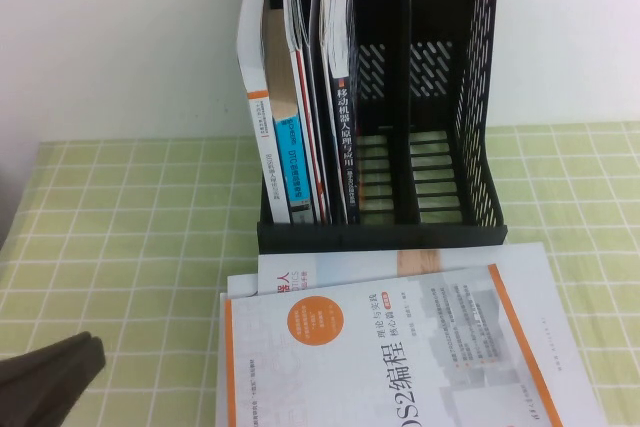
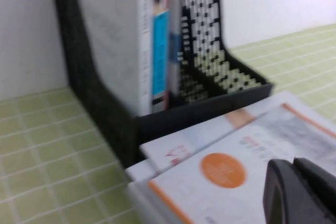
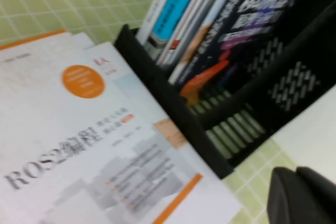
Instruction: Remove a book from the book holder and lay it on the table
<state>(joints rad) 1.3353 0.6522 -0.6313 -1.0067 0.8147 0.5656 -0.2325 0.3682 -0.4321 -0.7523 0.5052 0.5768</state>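
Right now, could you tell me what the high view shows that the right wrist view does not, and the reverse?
Only the high view shows the left gripper low at the table's left corner. Only the right wrist view shows the right gripper beside the book holder, and the dark blue book cover. Both show the ROS2 book lying flat in front of the holder.

Green checked cloth, white wall

We see a pale green tablecloth [image 1: 120,227] with a white grid covering the table, and a plain white wall [image 1: 120,37] rising behind it.
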